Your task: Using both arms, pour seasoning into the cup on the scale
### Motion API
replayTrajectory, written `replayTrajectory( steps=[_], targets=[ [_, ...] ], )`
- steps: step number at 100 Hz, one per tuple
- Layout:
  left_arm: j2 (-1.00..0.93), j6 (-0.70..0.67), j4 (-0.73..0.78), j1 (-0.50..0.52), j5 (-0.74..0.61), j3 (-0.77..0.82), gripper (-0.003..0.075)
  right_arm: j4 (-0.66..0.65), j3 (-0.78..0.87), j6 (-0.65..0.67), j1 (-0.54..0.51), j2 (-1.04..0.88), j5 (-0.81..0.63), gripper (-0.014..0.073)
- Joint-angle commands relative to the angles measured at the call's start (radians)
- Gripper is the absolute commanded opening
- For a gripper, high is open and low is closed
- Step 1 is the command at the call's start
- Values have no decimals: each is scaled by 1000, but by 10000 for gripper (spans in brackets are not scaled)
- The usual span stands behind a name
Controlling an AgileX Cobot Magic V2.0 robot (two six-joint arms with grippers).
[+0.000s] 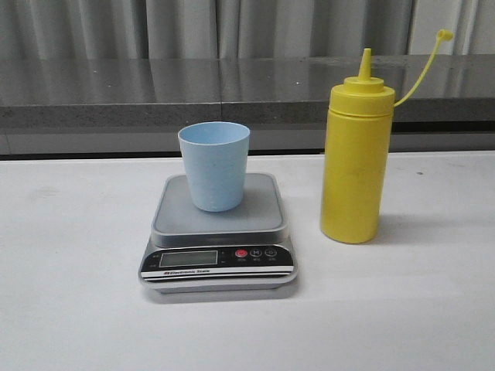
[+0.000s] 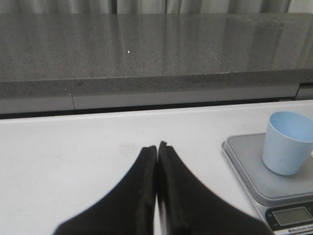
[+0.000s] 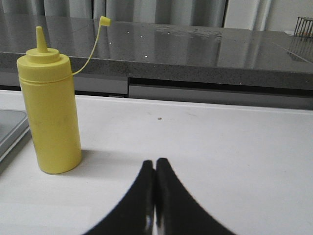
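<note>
You are looking at both tools sitting pressed together and empty, with the cup on the scale and the seasoning standing beside it.

The cup is standing upright on the grey platform of the scale, toward the back of it, and the scale is resting on the white bench with its display and red button facing you. The seasoning is standing upright on the bench just to the right of the scale, apart from it, its nozzle uncovered and its cap hanging out on the thin strap to the right. Your left tool is hovering well above bare bench left of the scale, fingers meeting, gripping nothing. Your right tool is sitting likewise, fingers together, right of the seasoning and well apart from it.
</note>
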Motion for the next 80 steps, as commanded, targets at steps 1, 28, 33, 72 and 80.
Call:
replayTrajectory(
  steps=[1,28,33,72,80],
  targets=[
    [6,-20,32,1,-139,-25,-20,0,-21,-5,-5,-22,-86,-67],
    [-101,-93,180,1,-309,119,-20,0,-21,-5,-5,-22,-86,-67],
    [-141,-93,192,1,-320,157,-20,0,-21,-5,-5,-22,-86,-67],
    [-363,-121,212,1,-335,374,-20,0,-21,-5,-5,-21,-86,-67],
    [-363,-155,212,1,-337,392,-20,0,-21,-5,-5,-21,-86,-67]
  ],
)
